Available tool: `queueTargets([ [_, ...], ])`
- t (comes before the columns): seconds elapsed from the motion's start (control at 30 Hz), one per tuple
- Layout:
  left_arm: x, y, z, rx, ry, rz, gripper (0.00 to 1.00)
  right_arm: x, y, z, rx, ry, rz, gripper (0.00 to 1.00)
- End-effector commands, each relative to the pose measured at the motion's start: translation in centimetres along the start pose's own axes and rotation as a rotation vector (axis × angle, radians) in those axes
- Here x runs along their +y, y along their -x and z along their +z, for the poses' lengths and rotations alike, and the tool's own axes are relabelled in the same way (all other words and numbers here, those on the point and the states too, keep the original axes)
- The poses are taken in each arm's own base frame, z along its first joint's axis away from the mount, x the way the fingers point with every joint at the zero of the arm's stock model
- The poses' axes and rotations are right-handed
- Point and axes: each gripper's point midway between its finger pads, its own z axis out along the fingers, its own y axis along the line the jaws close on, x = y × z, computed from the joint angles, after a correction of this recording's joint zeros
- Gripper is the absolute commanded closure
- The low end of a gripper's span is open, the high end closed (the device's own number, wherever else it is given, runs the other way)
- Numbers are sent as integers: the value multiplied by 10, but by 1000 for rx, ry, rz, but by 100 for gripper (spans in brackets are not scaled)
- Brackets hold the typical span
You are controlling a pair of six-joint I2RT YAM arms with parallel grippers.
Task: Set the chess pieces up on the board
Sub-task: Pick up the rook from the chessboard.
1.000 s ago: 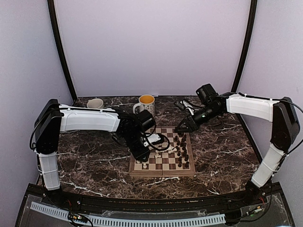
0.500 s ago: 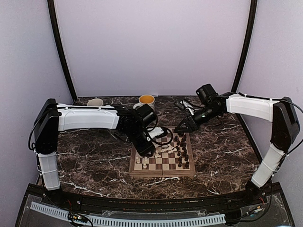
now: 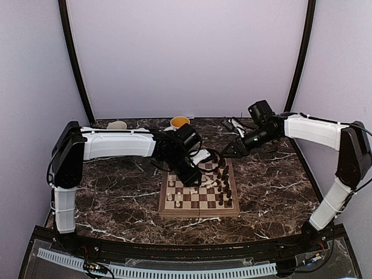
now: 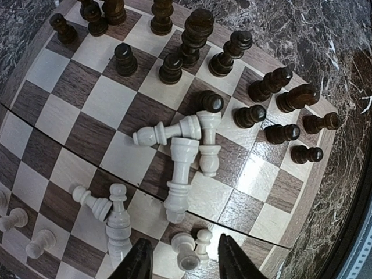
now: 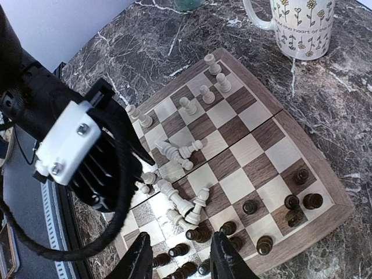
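When viewed from above, shows thick square wooden chessboard (image 3: 197, 213) directly beneath left gripper (image 3: 195, 179), its far corner below right gripper (image 3: 224, 156). From left wrist, shows jaws spread, empty, toppled cream-white turned chess pieces (image 4: 186, 157) just ahead. From right wrist, shows jaws parted, empty, dark brown turned pieces (image 5: 197, 234) beneath the gap.

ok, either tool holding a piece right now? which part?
Nothing held. Left tool hangs open over toppled white pieces; right tool open and empty above the board.
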Motion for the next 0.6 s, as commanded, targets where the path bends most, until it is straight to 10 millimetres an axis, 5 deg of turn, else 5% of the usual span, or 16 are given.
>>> queueTargets([
  [0.0,-4,3,3,17,-8,19,60,-2,10,-14,-54,-20,-20,65],
  [0.4,3,-19,4,112,31,23,62,-5,10,-18,-68,-21,-14,65],
  [0.57,3,-24,3,128,36,22,73,-6,9,-17,-68,-20,-11,65],
])
